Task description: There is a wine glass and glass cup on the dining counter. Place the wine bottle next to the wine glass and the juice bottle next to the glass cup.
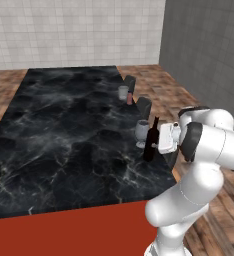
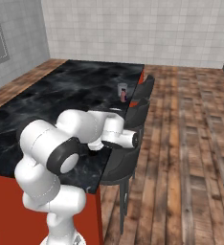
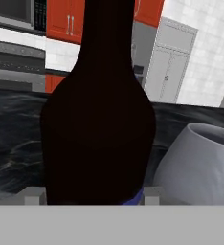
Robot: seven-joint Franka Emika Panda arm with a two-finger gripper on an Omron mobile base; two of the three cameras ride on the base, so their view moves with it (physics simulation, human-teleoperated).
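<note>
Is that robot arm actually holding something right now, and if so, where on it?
It appears to hold the wine bottle: the end effector sits against the bottle's lower body, below the shoulder, beside the wine glass. The finger contact itself isn't clearly visible.

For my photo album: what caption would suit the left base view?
White arm's end effector beside the wine bottle, next to the wine glass on the dining counter.

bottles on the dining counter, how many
2. The wine bottle stands near the counter's right edge beside the wine glass, at the hand. The juice bottle stands farther back by the glass cup.
</note>
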